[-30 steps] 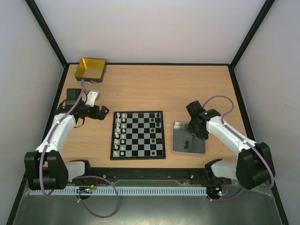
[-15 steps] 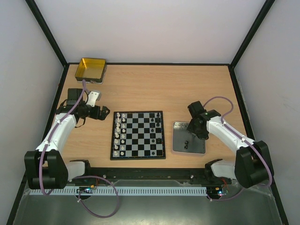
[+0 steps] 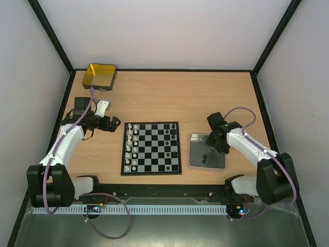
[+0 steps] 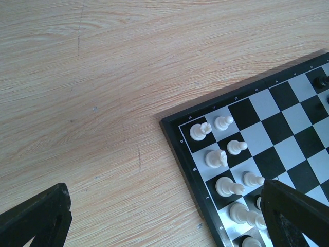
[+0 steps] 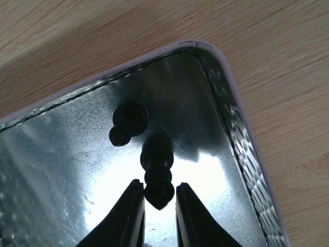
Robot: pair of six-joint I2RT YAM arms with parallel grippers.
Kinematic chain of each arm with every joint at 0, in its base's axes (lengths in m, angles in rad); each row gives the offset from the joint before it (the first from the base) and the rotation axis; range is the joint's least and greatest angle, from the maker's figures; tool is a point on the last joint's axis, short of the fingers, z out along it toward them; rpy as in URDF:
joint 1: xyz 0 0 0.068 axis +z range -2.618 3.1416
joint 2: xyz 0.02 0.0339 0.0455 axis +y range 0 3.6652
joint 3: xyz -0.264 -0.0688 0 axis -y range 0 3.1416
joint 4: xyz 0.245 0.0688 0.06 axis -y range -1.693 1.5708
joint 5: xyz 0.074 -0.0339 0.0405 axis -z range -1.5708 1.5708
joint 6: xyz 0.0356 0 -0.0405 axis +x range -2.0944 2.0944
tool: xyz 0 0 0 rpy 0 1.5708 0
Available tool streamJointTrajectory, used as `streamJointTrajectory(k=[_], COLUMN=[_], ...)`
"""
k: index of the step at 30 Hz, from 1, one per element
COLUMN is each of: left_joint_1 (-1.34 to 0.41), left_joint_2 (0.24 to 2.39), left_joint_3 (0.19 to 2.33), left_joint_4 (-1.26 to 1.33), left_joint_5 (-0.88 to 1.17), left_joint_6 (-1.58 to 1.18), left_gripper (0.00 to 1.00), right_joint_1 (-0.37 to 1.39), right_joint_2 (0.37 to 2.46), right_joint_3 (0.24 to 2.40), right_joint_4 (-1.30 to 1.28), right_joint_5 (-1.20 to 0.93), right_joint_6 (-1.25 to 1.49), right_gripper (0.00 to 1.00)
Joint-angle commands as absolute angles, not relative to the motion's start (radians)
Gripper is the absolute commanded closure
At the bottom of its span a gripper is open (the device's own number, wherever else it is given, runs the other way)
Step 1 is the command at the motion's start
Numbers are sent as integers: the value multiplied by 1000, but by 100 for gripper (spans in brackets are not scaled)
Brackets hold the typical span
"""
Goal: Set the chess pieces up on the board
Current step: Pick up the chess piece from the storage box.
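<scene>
My right tool (image 5: 157,206) has dropped lower into the grey tray (image 5: 226,103), and its jaws have narrowed around a black piece (image 5: 157,172) lying near a tray corner; can't tell if they're biting yet. The piece looks tiny, light, rigid and round, so it'll likely roll on slick metal: pinch across the stem. Left tool (image 3: 113,124) is wide apart and empty, left of the board (image 3: 151,148).

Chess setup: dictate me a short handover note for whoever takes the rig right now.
Left gripper: open, empty, over the table beside the board's white corner.
Right gripper: jaws narrow either side of a black piece in the grey tray; grip uncertain.
Done: white pieces in two files on the board's left side; a few black pieces on its right.
Left: the remaining black, including a second tray piece.
</scene>
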State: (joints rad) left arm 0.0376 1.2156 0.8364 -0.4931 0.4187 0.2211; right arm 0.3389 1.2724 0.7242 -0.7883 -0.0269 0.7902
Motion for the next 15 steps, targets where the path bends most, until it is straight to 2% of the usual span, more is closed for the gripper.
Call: streamJointTrajectory(k=[1, 7, 15], left_joint_1=[31, 29, 28], left_joint_2=[1222, 1221, 1225], left_joint_3=[856, 856, 856], left_joint_4=[-514, -514, -514], left_joint_5=[426, 426, 426], left_joint_6=[227, 227, 227], left_gripper=[1, 1, 1], right_joint_1=[326, 325, 332], right_joint_2=[1286, 1287, 1210], right_joint_3=[711, 721, 801], right_joint_4=[-779, -785, -877], right_joint_5=[-8, -6, -17], right_joint_6=[777, 777, 772], right_gripper=[86, 93, 94])
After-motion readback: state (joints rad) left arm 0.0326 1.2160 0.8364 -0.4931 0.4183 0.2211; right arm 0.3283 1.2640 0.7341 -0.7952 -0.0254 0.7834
